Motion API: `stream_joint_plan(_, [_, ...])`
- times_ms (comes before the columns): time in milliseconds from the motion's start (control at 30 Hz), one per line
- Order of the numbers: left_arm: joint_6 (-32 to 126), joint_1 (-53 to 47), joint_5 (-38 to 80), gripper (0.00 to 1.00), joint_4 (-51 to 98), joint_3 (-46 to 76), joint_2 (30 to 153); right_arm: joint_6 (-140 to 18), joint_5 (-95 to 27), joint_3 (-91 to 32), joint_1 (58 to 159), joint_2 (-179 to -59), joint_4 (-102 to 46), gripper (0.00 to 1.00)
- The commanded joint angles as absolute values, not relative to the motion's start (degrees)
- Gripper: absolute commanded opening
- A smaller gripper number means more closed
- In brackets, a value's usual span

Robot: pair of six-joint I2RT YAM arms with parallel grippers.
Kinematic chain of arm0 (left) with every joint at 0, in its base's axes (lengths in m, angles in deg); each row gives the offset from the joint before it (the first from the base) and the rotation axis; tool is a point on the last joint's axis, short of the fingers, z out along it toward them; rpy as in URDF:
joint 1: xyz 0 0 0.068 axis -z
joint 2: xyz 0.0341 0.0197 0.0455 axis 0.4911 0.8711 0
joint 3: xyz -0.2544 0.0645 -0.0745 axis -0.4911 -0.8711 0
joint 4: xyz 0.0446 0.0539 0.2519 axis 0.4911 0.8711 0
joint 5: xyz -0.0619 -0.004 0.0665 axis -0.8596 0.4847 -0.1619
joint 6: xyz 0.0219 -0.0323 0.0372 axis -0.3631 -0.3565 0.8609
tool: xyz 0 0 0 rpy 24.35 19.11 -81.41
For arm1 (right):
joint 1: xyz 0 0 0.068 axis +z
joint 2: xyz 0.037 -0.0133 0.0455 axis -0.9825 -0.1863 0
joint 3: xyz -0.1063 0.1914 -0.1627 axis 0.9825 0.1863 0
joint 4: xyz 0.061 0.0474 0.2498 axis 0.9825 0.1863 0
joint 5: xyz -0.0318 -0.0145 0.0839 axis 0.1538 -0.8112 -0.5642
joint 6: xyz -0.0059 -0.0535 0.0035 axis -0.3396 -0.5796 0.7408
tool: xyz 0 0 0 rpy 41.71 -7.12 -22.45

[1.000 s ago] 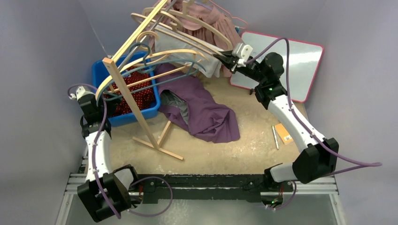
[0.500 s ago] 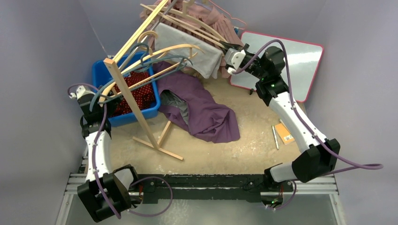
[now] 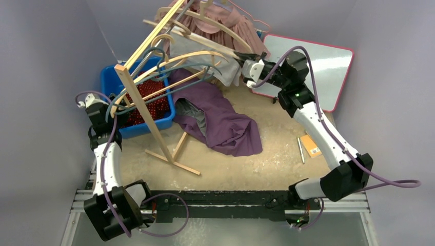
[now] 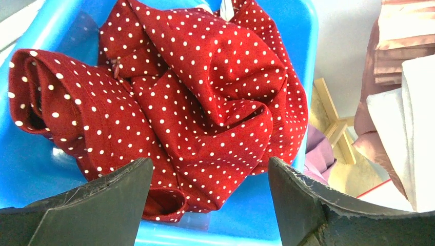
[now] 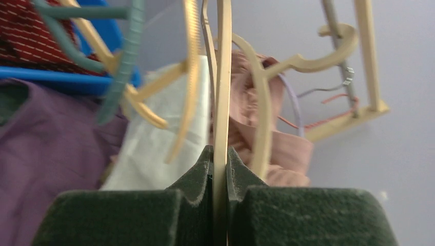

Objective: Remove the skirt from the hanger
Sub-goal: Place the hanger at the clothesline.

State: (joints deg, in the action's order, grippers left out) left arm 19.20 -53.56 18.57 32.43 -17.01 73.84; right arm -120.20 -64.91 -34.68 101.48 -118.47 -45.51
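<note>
Near right of the tabletop (image 3: 267, 164): a small orange card (image 3: 310, 145), with a pen (image 3: 300, 149) just beside it.

Left side: the left gripper (image 4: 208, 171) hangs over the blue bin (image 3: 149, 128). Its fingers (image 4: 97, 205) are spread wide with nothing between them. A red polka-dot garment (image 4: 205, 92) lies crumpled in the bin below.

Centre: a purple garment (image 3: 225, 128) is heaped on the tabletop beside the bin, at the foot of the tilted wooden rack (image 3: 146, 115).

Further back: the right gripper (image 5: 219, 156) reaches in among the hangers on the rack, fingers pinched tight on the thin arm of one wooden hanger (image 5: 222, 77). A white cloth hangs behind that hanger, just left of the gripper. I cannot tell which hanger carries it.

Behind: a pink garment (image 3: 237, 23) hangs from the rack. A red-framed board (image 3: 318, 66) lies at far right.
</note>
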Motion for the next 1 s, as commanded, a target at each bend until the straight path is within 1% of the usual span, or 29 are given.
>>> stream_joint_plan(0, [18.6, -53.9, 15.7, 0.82, 28.4, -17.6, 74.9, -115.4, -71.9, -32.4, 103.6, -116.6, -41.9, 0.0])
stream_joint_plan(67, [18.6, -53.9, 14.7, 0.82, 28.1, -17.6, 75.4, -113.8, -73.7, -33.4, 104.3, -117.0, -37.7, 0.0])
stream_joint_plan(133, [18.8, -53.9, 13.8, 0.83, 27.8, -17.7, 75.9, -110.0, -74.5, -33.0, 104.7, -116.4, -36.8, 0.0])
stream_joint_plan(300, [18.8, -53.9, 10.6, 0.84, 27.1, -17.7, 78.2, -98.6, -79.1, -30.2, 104.9, -113.1, -38.6, 0.0])
stream_joint_plan(367, [18.5, -53.9, 9.4, 0.84, 26.5, -17.7, 79.3, -94.2, -80.1, -28.9, 104.9, -111.8, -40.0, 0.03])
stream_joint_plan(500, [18.6, -53.5, 7.9, 0.84, 26.2, -17.8, 80.8, -86.4, -81.9, -25.6, 104.8, -109.6, -43.9, 0.21])
stream_joint_plan(600, [19.1, -52.8, 7.7, 0.84, 26.7, -17.6, 81.1, -80.2, -78.6, -23.9, 104.8, -108.5, -45.9, 0.25])
stream_joint_plan(667, [19.4, -52.3, 7.7, 0.85, 26.9, -17.5, 81.1, -77.0, -73.8, -23.5, 104.9, -107.8, -46.5, 0.31])
stream_joint_plan(733, [19.5, -52.1, 7.8, 0.85, 27.0, -17.5, 81.3, -74.2, -69.5, -23.4, 104.9, -106.9, -45.5, 0.41])
stream_joint_plan(833, [19.9, -51.7, 7.9, 0.85, 27.3, -17.3, 81.6, -70.0, -61.9, -22.1, 104.9, -104.6, -44.5, 0.61])
stream_joint_plan(967, [20.6, -51.0, 8.4, 0.85, 28.0, -17.1, 82.1, -66.1, -50.4, -20.2, 104.8, -100.4, -39.7, 0.78])
